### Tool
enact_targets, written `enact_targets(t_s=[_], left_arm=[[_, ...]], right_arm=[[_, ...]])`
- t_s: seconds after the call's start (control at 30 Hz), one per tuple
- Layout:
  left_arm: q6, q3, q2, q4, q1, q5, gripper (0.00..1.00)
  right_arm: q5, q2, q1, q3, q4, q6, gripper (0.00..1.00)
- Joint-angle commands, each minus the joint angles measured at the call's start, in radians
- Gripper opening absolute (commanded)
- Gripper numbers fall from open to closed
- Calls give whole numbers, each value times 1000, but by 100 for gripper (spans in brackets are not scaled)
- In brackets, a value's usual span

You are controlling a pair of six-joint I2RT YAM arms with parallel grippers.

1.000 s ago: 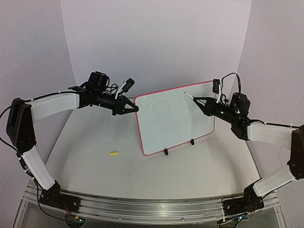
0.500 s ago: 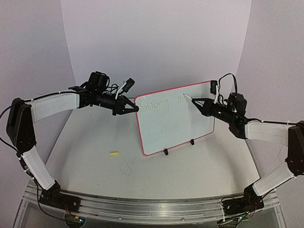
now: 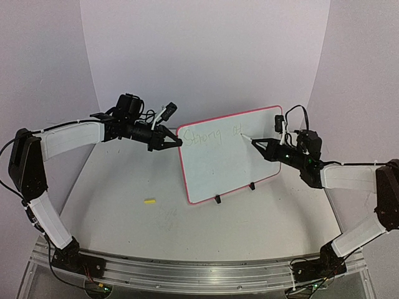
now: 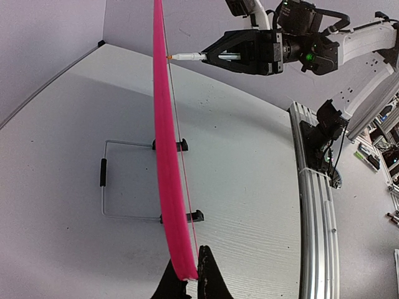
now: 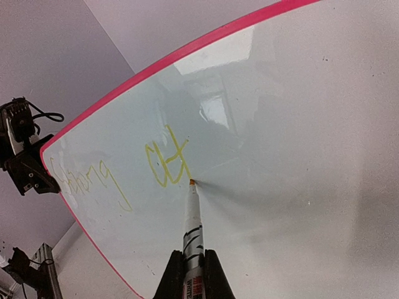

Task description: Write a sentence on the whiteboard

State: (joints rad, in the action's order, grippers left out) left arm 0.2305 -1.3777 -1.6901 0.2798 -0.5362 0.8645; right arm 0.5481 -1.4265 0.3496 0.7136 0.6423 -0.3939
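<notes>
As you look out from the rail (image 3: 187, 272) at your bases, the worktop (image 3: 262, 224) runs pale and scuffed. A small yellow piece (image 3: 149, 201) lies loose on it, well apart from the board, to its front and left, and too small to name.

Past that, the whiteboard (image 3: 230, 168) stands on its black feet (image 3: 217, 200) with its long axis left to right and its face turned to you, close to upright. Your left jaws are closed on its pink rim at the upper left edge, bracing it.

Your right jaws are shut on the marker (image 5: 192, 215). Its barrel meets the face nearly square on, and its tip touches the board at the foot of the "t". The sentence (image 5: 165, 165) reads "Strong at" along the top, so the writing lies up and to the left of your tip. The right arm (image 3: 349, 177) is the one at the writing.

To the right there is still a wide run of white before the rim. Below, the whole lower board is bare, so the second line probably belongs there.

The face is glossy and likely slick. With only the left edge held, a hard press out at the right could swing the board. Behind it stands a plain pale backdrop (image 3: 206, 56).
</notes>
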Motion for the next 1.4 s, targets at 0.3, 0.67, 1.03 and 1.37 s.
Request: enact_targets(t_s=[0.3,0.67,1.03,1.37], left_arm=[[46,-2,-26,42,-25,-26,0],[38,-4,-19,40,-25,-28,0],[43,-4,-11,48,-25,-33,0],[47,-6,-10,53,-27,-36,0]], right_arm=[[-126,86,5,2,12,19,0],[-73,276,3,-39,-57,31,0],[51,282,-56,-64,-98,46,0],[219,191,-145,-6,-91,58,0]])
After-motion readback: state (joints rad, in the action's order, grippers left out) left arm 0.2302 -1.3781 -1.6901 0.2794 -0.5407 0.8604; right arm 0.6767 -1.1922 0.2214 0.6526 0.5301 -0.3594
